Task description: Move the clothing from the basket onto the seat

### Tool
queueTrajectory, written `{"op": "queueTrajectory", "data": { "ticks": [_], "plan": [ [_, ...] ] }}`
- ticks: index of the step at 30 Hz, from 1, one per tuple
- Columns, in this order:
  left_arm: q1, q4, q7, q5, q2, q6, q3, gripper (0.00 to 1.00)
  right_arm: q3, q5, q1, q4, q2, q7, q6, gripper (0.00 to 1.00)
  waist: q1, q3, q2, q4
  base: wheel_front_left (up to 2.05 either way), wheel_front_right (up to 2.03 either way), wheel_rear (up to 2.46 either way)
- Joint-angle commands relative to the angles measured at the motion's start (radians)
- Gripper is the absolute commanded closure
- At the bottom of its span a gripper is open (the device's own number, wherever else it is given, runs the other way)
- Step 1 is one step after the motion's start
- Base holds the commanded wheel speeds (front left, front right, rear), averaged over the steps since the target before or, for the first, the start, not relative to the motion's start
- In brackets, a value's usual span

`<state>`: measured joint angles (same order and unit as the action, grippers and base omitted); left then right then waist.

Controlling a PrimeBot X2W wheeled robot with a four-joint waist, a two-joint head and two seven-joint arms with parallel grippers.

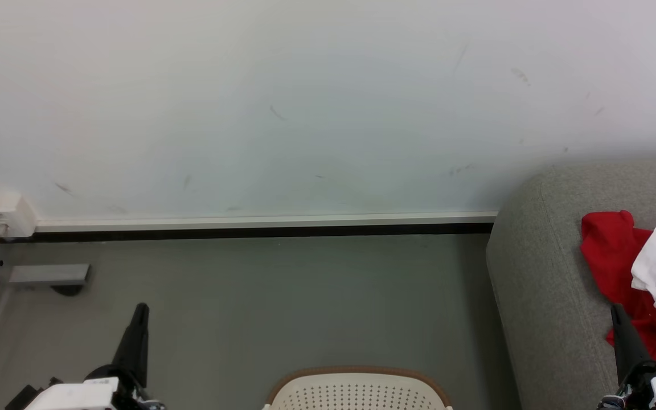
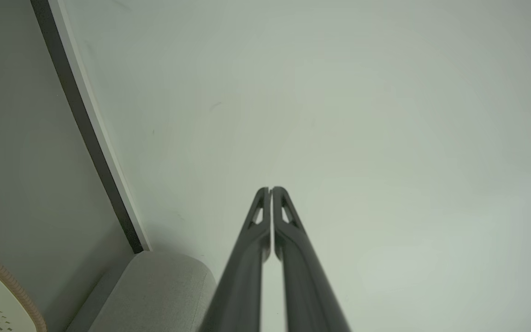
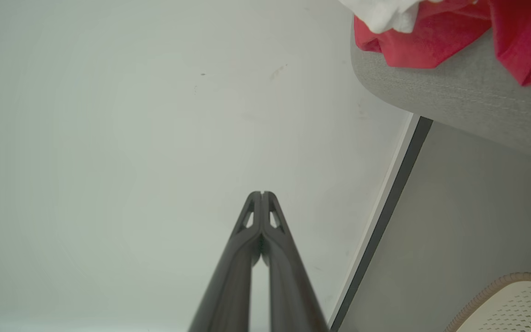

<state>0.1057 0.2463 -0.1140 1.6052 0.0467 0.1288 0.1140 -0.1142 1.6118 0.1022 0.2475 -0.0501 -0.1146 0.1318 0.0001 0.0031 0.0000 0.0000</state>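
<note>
L jaws & R jaws together, empty; head view adds wall socket [image 1: 3, 215]; clothing [image 1: 613, 250] on seat [image 1: 538, 285].

In the head view the bottom edge cuts off the basket [image 1: 356, 390] just below its far rim, so what lies inside it cannot be told. The right edge cuts off both the seat [image 1: 538, 273] and the clothing [image 1: 613, 250], which lies near the seat's rounded corner by the wall. The right pincer [image 1: 617, 312] covers the lower part of the clothing, hiding how the red and white pieces overlap there, and a small white box [image 1: 4, 215] low on the wall is too small to identify.
</note>
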Motion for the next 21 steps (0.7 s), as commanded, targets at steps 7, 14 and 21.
{"op": "queueTrajectory", "data": {
  "ticks": [7,14,21],
  "plan": [
    [0.008,-0.001,-0.004,0.014,0.007,0.005,0.0,1.0,-0.004,0.001,0.012,-0.005,0.0,-0.004,-0.002,1.0,-0.0001,0.0,0.0,0.0,0.0,0.0,0.0],
    [0.008,-0.001,-0.004,0.014,0.007,0.005,0.0,1.0,-0.004,0.001,0.012,-0.005,0.0,-0.004,-0.002,1.0,-0.0001,0.0,0.0,0.0,0.0,0.0,0.0],
    [0.008,-0.001,-0.004,0.014,0.007,0.005,0.0,1.0,-0.004,0.001,0.012,-0.005,0.0,-0.004,-0.002,1.0,-0.0001,0.0,0.0,0.0,0.0,0.0,0.0]
  ]
}}
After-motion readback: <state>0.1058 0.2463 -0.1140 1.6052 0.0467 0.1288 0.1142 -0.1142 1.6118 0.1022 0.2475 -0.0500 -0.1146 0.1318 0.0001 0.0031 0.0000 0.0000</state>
